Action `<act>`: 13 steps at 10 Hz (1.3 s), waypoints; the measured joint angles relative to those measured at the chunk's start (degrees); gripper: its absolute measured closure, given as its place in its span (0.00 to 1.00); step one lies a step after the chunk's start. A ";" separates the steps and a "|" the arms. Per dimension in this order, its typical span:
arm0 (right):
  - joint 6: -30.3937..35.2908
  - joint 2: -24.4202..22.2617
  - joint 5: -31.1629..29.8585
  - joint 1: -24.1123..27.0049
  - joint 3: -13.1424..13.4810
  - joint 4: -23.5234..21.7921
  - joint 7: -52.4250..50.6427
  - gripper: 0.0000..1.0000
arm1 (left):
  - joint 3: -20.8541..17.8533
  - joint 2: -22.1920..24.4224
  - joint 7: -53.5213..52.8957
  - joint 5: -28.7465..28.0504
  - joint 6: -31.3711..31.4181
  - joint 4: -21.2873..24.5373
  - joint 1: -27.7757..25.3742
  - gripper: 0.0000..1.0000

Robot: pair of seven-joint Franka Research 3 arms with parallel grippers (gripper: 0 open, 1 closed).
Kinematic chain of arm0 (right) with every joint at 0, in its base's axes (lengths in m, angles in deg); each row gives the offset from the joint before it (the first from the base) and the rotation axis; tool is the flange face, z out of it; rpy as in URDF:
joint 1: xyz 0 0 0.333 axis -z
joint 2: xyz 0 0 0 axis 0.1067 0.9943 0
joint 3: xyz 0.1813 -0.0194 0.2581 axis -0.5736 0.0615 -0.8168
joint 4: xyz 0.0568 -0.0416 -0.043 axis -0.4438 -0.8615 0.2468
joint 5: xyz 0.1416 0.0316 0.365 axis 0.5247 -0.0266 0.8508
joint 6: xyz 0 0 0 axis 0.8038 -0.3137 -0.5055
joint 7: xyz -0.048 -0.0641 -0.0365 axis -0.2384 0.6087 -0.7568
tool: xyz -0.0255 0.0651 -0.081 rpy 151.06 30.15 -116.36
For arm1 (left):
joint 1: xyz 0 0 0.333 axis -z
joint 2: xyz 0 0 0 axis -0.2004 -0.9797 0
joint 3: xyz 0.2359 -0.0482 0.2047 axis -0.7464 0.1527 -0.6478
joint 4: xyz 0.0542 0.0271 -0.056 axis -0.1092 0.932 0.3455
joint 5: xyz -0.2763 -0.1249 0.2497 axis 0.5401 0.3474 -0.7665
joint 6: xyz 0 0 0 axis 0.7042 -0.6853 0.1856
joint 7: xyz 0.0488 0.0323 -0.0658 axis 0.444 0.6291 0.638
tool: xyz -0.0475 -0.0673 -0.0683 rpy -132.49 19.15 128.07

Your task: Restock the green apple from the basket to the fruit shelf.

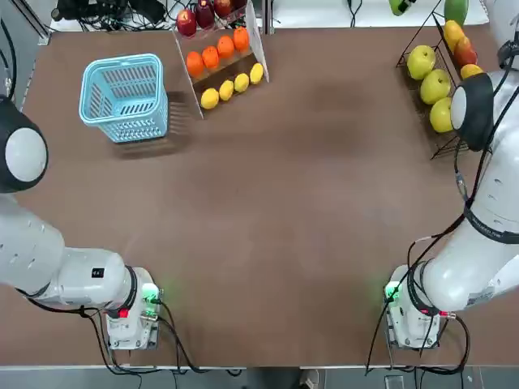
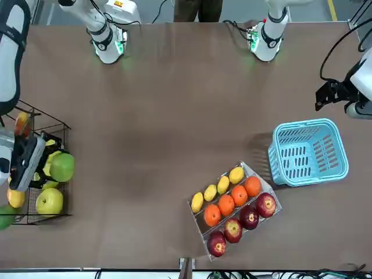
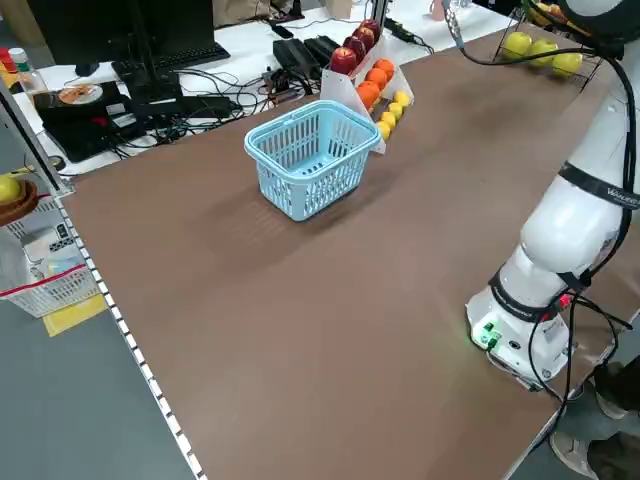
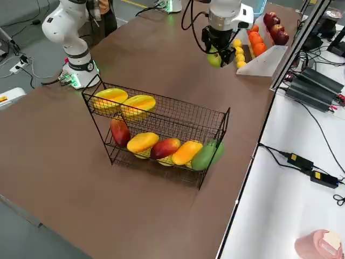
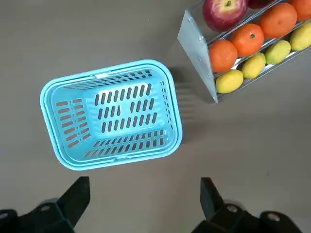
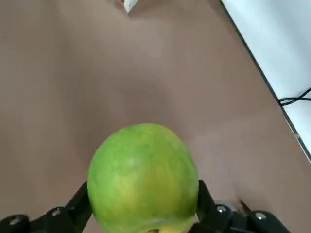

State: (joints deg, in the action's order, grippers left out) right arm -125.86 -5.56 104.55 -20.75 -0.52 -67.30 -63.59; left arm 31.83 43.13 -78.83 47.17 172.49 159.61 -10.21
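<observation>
My right gripper (image 6: 144, 206) is shut on the green apple (image 6: 143, 177), a round yellow-green fruit held up in the air. In the front view the green apple (image 2: 61, 167) hangs over the inner edge of the fruit shelf (image 2: 43, 116), a black wire rack (image 4: 161, 116) at the table's right end. The light blue basket (image 1: 122, 63) stands at the far left with nothing in it (image 5: 104, 74). My left gripper (image 5: 143, 199) hovers open above the table just beside it.
A white-sided slanted stand (image 1: 220, 57) with oranges, lemons and red apples sits beside the basket. The rack holds mangoes (image 4: 143, 142) and several yellow-green apples (image 1: 435, 85). Cables and power bricks lie on the white bench (image 4: 302, 162) beyond the rack.
</observation>
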 joint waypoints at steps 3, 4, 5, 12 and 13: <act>2.57 -0.07 -7.78 -0.02 -0.02 2.63 -2.25 0.13 | 0.03 0.00 0.00 0.00 0.00 0.00 0.11 0.00; 3.12 -0.19 -9.71 -0.07 -0.02 3.21 -2.48 0.13 | 0.04 0.00 0.00 0.00 0.00 0.00 0.13 0.00; 3.78 -0.54 -11.42 -0.16 -0.04 3.63 -2.53 0.13 | 0.05 0.00 -0.01 0.00 0.00 0.00 0.14 0.00; 7.94 -5.31 -22.66 -0.25 0.22 4.17 -1.30 0.13 | 0.16 0.00 -0.01 0.00 0.00 0.00 0.18 0.00; 7.94 -5.44 -23.55 -0.07 0.24 4.18 -1.42 0.13 | 0.32 0.00 0.00 0.00 0.00 0.00 0.24 0.00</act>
State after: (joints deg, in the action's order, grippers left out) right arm -117.92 -11.01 81.00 -20.82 -0.28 -63.12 -65.02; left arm 32.15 43.13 -78.84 47.16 172.49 159.61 -9.97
